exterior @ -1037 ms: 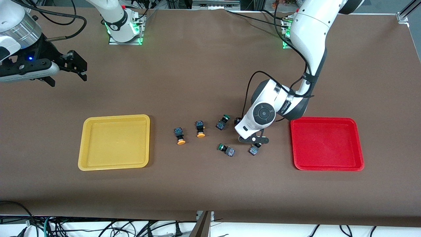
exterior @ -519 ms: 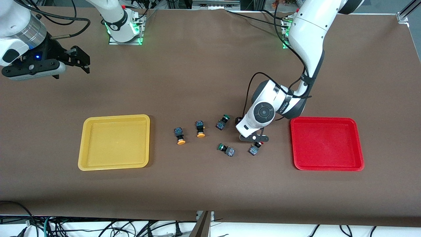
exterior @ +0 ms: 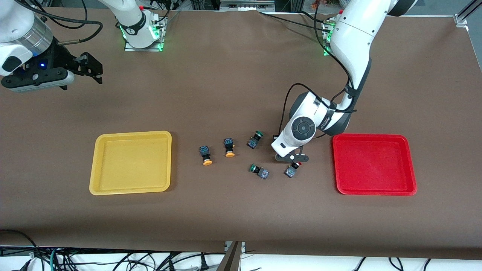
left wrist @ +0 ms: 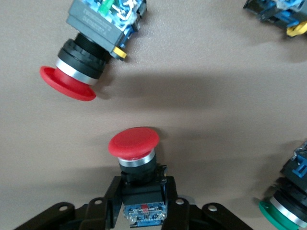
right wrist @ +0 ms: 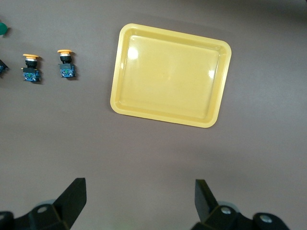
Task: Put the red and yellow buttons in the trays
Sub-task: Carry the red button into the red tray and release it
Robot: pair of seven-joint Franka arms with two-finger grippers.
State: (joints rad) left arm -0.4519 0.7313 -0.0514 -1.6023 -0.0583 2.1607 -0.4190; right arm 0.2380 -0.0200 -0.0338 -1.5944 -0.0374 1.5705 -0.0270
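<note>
Toward the left arm's end of the table: a red button (exterior: 290, 172), lying on its side, dark blocky body pinched between the pressed-in fingers of the left tool (left wrist: 144, 201), red cap (left wrist: 133, 143) pointing away from the jaws. Cannot tell whether lifted yet or resting on the table.

Judged small, light and rigid: hard plastic with a metal collar. Best taken across the flat sides of the body, as here; smooth round cap likely to slip or roll the piece, and the contacts at the back probably best left untouched.

Just beside it, a green-capped button (exterior: 259, 171), no part of the job. Close to the table's end on the left arm's side, the red tray (exterior: 412, 165), near the grasp; toward the right arm's end, the yellow tray (exterior: 94, 165).

Slightly nearer the front edge, between the trays, two yellow buttons (exterior: 205, 155) (exterior: 229, 147) on their sides, then another green one (exterior: 255, 139). A second red button (left wrist: 81, 57) close to the pinched one, visible from the front.

Farthest, over bare table by the corner at the right arm's end: right tool (exterior: 92, 71), jaws spread, empty, waiting.
</note>
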